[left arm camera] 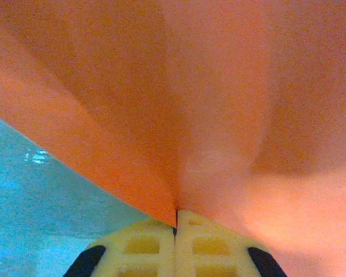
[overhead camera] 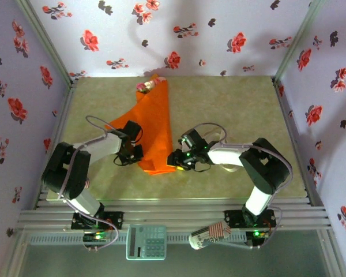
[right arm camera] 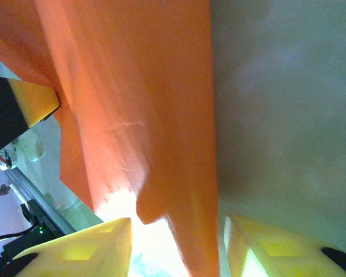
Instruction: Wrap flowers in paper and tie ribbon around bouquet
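— Our orange paper (overhead camera: 154, 130) lies folded into a cone in the middle of the table (overhead camera: 236, 109), with the roses (overhead camera: 145, 86) poking out at the far end.
— Our left gripper (left arm camera: 175, 222) pinches a fold tight. Our right gripper (right arm camera: 177, 231) stands partly open astride the near edge.
— If we pull against each other, we'd likely tear the thin sheet.
— Or the cone unrolls and the roses slip out.
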Robot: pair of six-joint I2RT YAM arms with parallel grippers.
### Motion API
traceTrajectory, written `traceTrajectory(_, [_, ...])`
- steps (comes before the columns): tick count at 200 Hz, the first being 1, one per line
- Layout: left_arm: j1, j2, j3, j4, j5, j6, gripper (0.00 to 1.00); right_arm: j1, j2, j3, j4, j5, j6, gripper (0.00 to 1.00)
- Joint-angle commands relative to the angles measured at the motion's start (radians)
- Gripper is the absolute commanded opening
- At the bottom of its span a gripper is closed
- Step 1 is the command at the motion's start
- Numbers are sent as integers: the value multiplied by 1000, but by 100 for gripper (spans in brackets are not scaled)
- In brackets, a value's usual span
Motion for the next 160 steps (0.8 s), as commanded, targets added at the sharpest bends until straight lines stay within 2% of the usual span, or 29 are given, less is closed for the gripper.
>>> traceTrajectory(1, [-4, 24, 25, 32, -14, 21, 0, 6, 5, -20, 55, -18, 34, 44])
traceTrajectory(25, [-12, 26, 51, 48, -6, 23, 0, 6, 2, -39, 103, -15, 58, 44])
traceTrajectory(55, [-14, 26, 68, 63, -9, 22, 0, 9, -3, -64, 143, -2, 75, 49])
traceTrajectory(77, [-17, 33, 75, 69, -6, 21, 0, 9, -16, -75, 141, 23, 70, 47])
traceTrajectory(132, [-21, 64, 78, 59, -6, 27, 0, 7, -13, -81, 162, 36, 78, 21])
traceTrajectory(156, [-22, 79, 90, 53, -17, 32, 0, 8, -18, -95, 169, 39, 84, 0])
traceTrajectory(160, [-22, 81, 92, 54, -17, 33, 0, 8, -22, -98, 168, 40, 84, 0])
